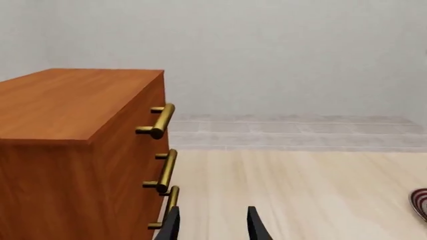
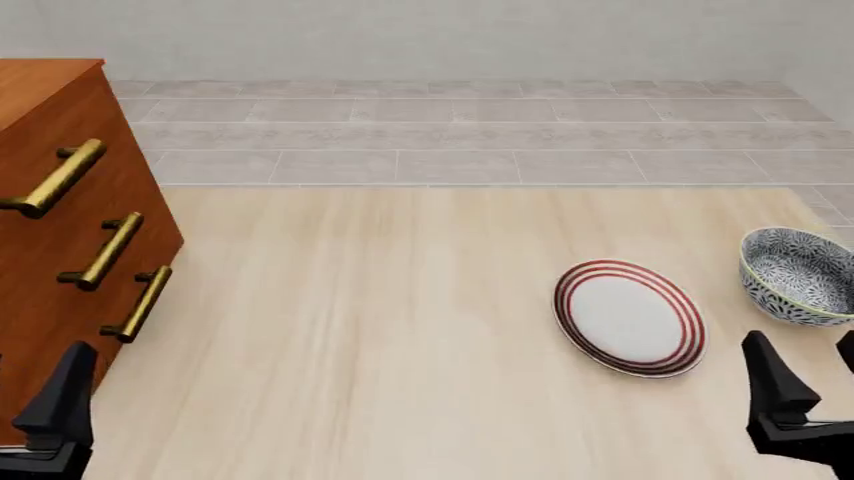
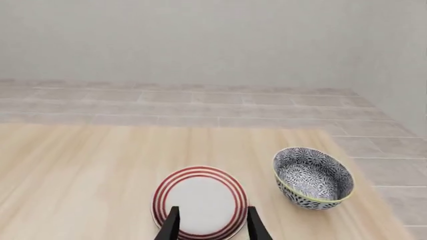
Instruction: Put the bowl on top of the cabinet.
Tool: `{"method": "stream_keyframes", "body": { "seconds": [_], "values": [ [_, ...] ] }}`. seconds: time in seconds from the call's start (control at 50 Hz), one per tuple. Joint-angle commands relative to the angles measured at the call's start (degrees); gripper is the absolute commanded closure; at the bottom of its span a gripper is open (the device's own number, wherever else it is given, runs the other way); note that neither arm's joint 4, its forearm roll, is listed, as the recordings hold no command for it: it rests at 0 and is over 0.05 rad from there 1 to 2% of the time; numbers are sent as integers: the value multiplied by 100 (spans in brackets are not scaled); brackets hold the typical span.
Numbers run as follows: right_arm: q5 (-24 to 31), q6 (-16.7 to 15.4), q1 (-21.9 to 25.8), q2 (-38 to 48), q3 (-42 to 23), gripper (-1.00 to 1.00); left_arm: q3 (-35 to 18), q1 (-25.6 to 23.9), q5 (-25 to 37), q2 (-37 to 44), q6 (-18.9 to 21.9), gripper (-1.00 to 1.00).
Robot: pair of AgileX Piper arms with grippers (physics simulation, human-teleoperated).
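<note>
While the right hand (image 3: 212, 225) hangs open and empty, the bowl (image 3: 313, 177) sits just beyond it, apart.

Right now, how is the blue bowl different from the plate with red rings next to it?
The bowl is deep with tall sides; the plate is flat and shallow. The bowl is covered in a dark blue and white flower pattern, while the plate is plain white with red rings at its edge. The bowl sits nearer the table's right edge than the plate. Both are round dishes resting apart on the table, and no gripper touches either.
</note>
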Motion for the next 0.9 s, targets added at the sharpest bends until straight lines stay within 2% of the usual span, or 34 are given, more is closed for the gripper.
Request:
{"method": "stream_keyframes", "body": {
  "seconds": [0.02, 0.08, 0.1, 0.16, 0.18, 0.28, 0.3, 0.32, 0.34, 0.38, 0.44, 0.46, 0.54, 0.58, 0.64, 0.68, 0.9],
  "values": [
    [-115, -114, -73, 940, -624, -100, -33, -73, 13, 0, -12, -100],
    [-176, -245, -124, 1211, -760, -100, -1, -86, -4, 0, -7, -100],
    [-66, -517, -328, 2068, -1461, -100, 62, -121, -35, 0, -36, -100],
    [13, -526, -340, 2306, -1672, -100, 87, -133, -51, 0, -25, -100],
    [115, -618, -460, 2539, -1945, -100, 96, -144, -50, 0, -41, -100],
    [410, -529, -553, 2767, -2433, -100, 102, -181, -40, 0, -60, -100],
    [390, -722, -788, 2926, -2581, -100, 98, -194, -30, 0, -46, -100],
    [395, -775, -842, 2959, -2636, -100, 97, -197, -26, 0, -43, -100],
    [451, -711, -868, 3016, -2750, -100, 96, -204, -20, 0, -41, -100],
    [466, -833, -978, 3118, -2863, -100, 88, -201, -12, 0, -31, -100],
    [553, -851, -1090, 3299, -3097, -100, 96, -217, -8, 0, -38, -100],
    [576, -874, -1301, 3698, -3354, -100, 81, -250, 4, 0, -38, -100],
    [512, -822, -1493, 4154, -3576, -100, 83, -282, 3, 0, -38, -100],
    [446, -1017, -1631, 4320, -3636, -100, 80, -290, 8, 0, -29, -100],
    [517, -1028, -1686, 4474, -3812, -100, 74, -293, 23, 0, -22, -100],
    [563, -1125, -1930, 4870, -4120, -100, 80, -312, 26, 1, -37, -100],
    [645, -1395, -2278, 5421, -4516, -100, 138, -331, 11, 1, -54, -100]
  ]
}}
